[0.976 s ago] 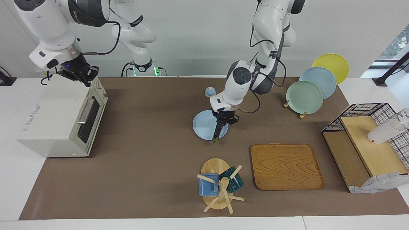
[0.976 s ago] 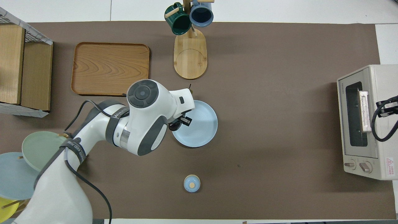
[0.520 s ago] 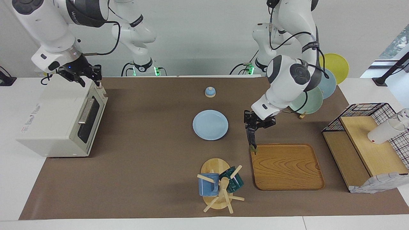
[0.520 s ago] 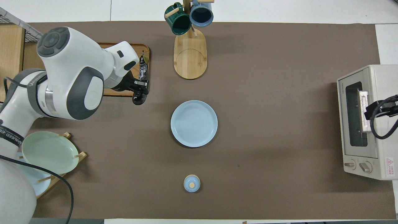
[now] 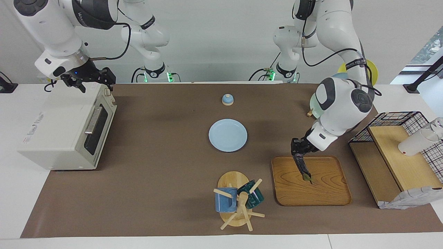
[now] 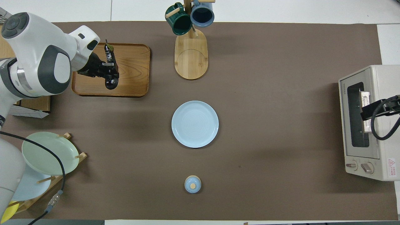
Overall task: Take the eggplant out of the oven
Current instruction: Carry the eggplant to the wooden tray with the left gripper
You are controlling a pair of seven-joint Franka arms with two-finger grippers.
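Observation:
My left gripper [image 5: 298,151] is shut on the eggplant [image 5: 302,168], a slender dark piece that is roughly level with its greenish stem tip pointing away from the robots. It holds it over the wooden tray [image 5: 325,193]. In the overhead view the eggplant [image 6: 109,55] and the left gripper [image 6: 107,68] lie over the tray [image 6: 134,68]. The cream-white oven [image 5: 59,128] stands at the right arm's end of the table with its glass door shut; it also shows in the overhead view [image 6: 379,78]. My right gripper [image 5: 90,79] hovers over the oven's top edge above the door, and in the overhead view [image 6: 370,110] it sits over the door handle.
A light blue plate [image 5: 227,135] lies mid-table, with a small blue lid [image 5: 227,99] nearer to the robots. A mug tree [image 5: 237,200] stands beside the tray. A plate rack [image 6: 47,153] and a wire-and-wood shelf [image 5: 394,155] stand at the left arm's end.
My left gripper has carried the eggplant from over the blue plate to over the wooden tray. My right gripper shifted slightly over the oven's top.

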